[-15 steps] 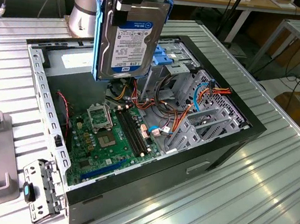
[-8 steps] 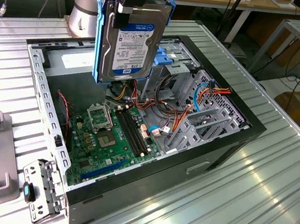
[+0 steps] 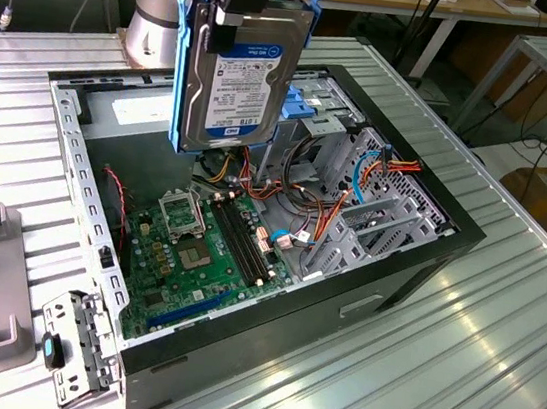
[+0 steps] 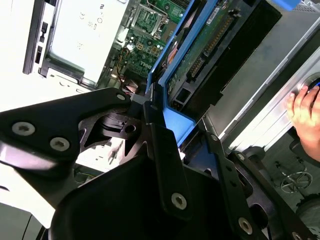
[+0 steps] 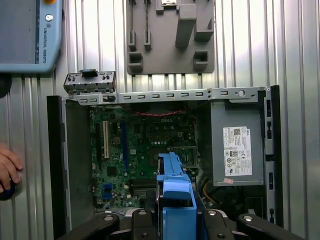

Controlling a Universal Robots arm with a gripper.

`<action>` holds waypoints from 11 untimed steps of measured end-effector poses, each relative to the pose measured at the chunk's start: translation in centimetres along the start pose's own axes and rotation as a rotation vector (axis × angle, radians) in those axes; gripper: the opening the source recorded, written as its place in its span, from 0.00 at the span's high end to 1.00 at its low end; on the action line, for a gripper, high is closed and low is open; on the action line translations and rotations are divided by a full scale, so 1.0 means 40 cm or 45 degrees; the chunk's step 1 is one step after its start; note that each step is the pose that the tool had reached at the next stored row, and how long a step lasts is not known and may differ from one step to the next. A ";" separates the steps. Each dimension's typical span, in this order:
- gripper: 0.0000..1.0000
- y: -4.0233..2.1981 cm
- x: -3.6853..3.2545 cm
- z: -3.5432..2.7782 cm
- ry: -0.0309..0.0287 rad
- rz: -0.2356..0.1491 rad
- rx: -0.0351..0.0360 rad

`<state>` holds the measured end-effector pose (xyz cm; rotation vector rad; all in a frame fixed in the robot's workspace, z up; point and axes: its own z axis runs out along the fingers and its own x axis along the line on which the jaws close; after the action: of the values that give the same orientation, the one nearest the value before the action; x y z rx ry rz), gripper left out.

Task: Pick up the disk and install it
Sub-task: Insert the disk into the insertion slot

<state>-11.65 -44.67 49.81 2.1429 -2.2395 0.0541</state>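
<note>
**Disk** (image 3: 238, 79): one, clamped at its top end by the pincer (image 3: 234, 8). It hung on edge in the air above the open case (image 3: 394, 281), label toward the exterior view, touching nothing below. Blue rails were fitted, likely as guides for a bay.

**Case:** laid flat on the table (image 3: 493, 375) with the side panel off, so the motherboard (image 3: 198, 245) and drive cage (image 3: 358, 175) faced upward within reach.

**Hand** (image 5: 7, 167): rested on the table beside the case, clear of the arm.
</note>
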 end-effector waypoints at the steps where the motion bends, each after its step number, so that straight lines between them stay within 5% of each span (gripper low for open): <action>1: 0.63 0.000 0.000 0.000 0.0000 0.000 0.0000; 11: 0.63 -0.001 0.008 0.000 0.0000 0.000 0.0000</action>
<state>-11.63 -44.98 49.82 2.1430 -2.2394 0.0541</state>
